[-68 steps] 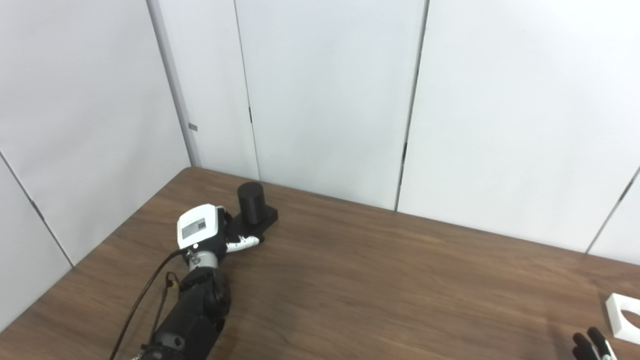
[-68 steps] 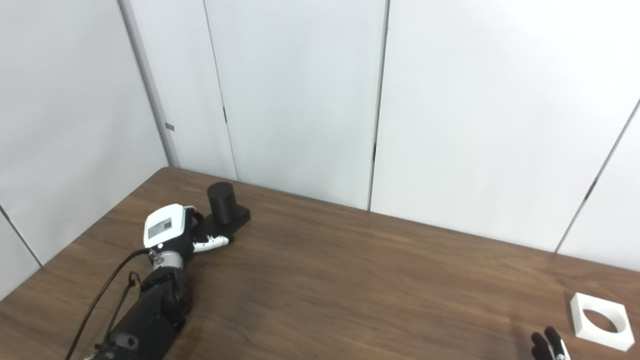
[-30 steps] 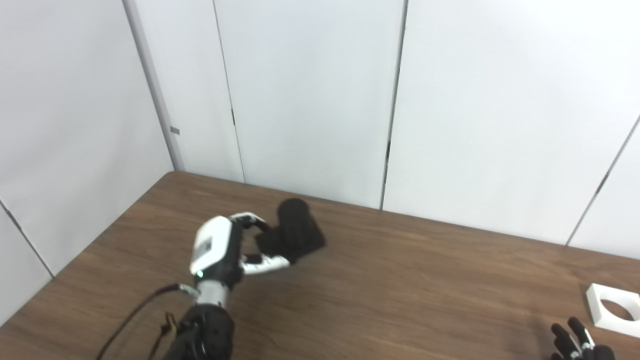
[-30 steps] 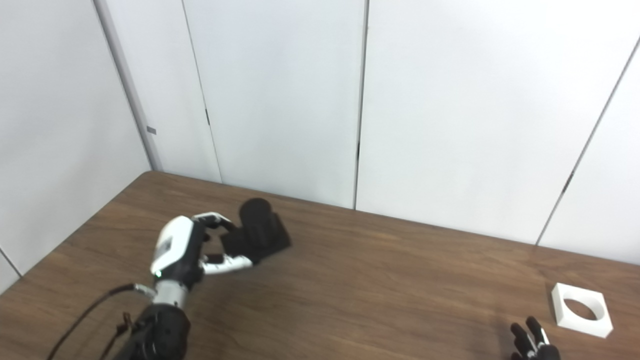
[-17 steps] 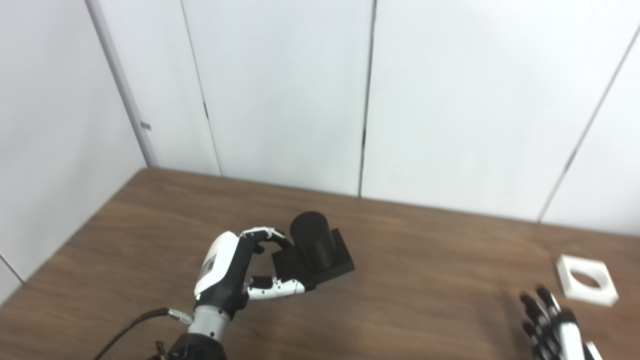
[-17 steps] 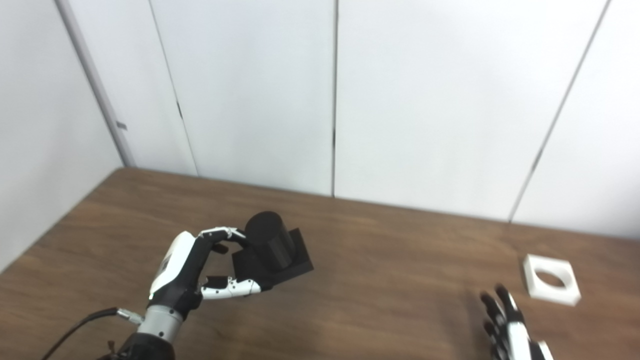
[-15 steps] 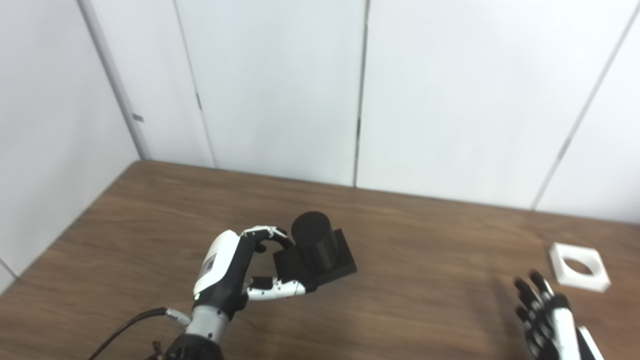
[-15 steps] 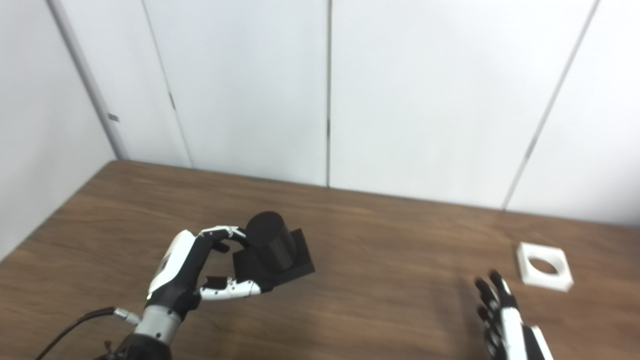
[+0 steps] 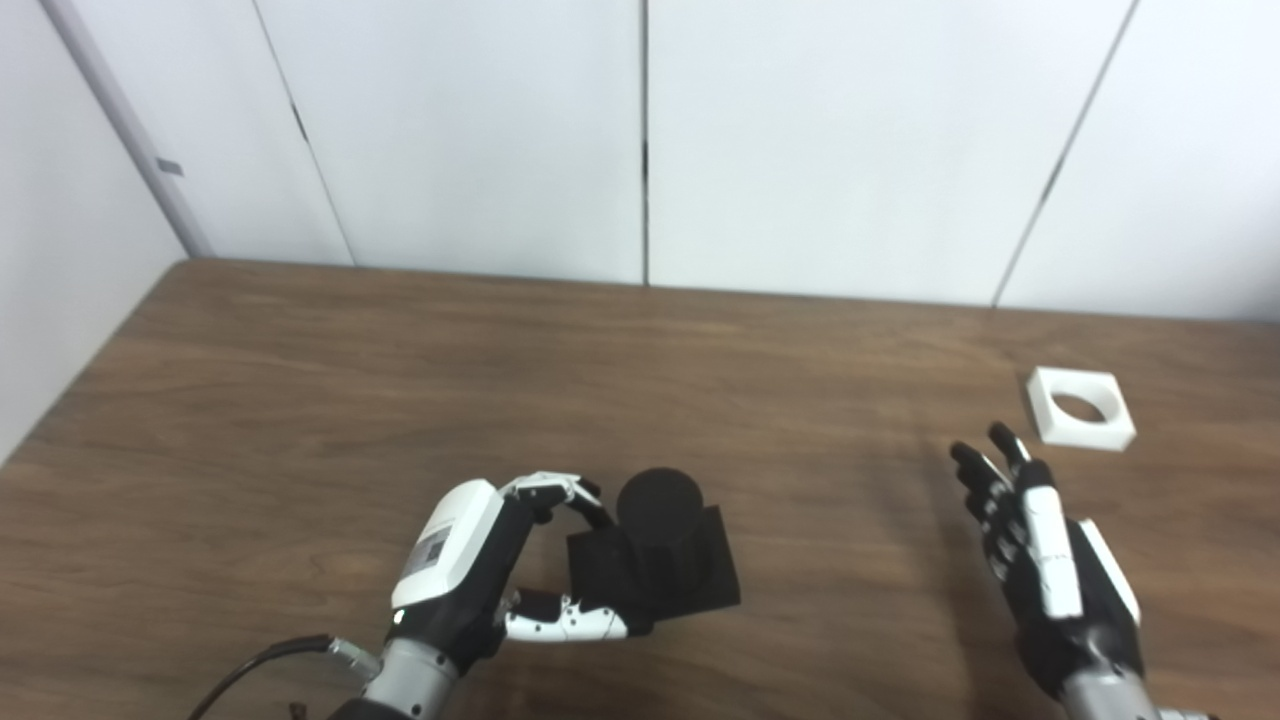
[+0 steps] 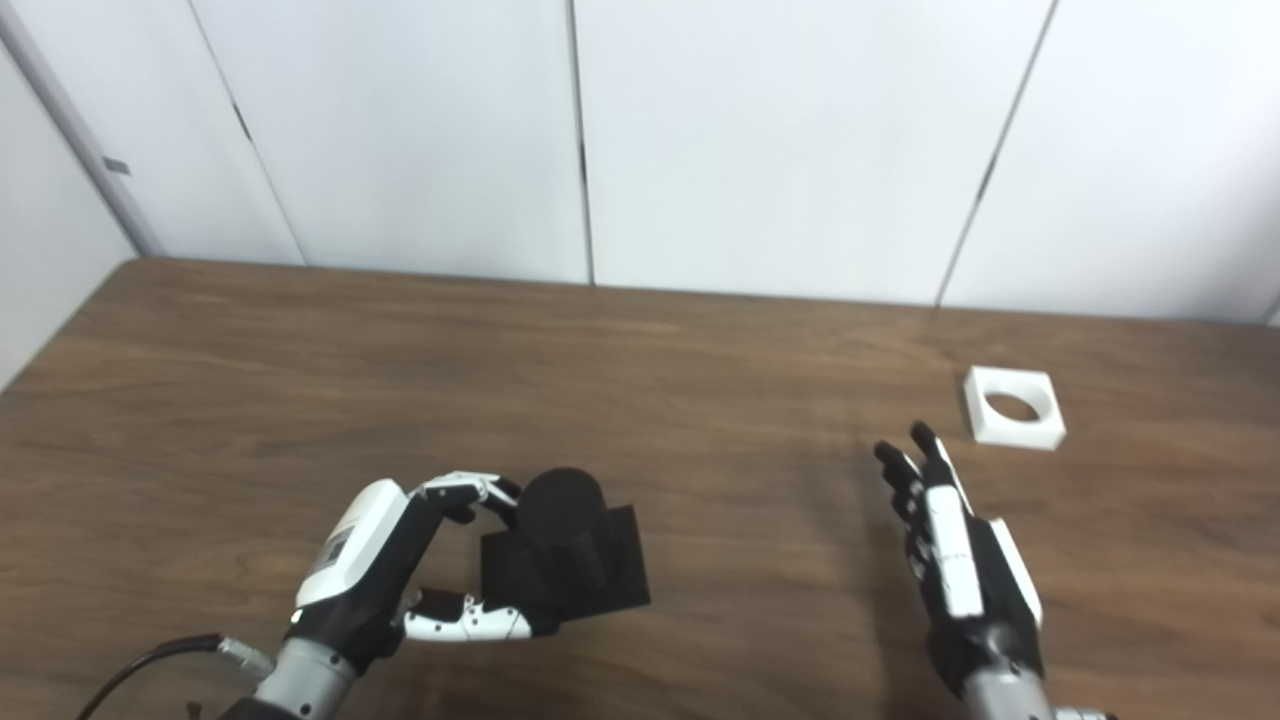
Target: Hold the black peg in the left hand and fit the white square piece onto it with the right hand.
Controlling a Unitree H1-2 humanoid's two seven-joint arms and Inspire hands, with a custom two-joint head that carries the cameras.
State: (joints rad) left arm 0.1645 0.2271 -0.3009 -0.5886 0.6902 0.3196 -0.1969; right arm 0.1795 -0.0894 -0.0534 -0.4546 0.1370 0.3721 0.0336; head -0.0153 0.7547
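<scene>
Here the left robot hand (image 9: 470, 570) grips the black peg (image 9: 655, 555); the right robot hand (image 9: 1040, 545), fingers spread, empty, is near the white square piece (image 9: 1082, 408).

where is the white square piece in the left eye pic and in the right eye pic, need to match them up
Left eye view: the white square piece lies flat on the table at the right edge, beyond the open right hand.
Right eye view: the same piece sits further in from the right edge, again past the right hand's fingertips.
Shared landmark: the black peg, held in the left hand at lower left of centre.
</scene>
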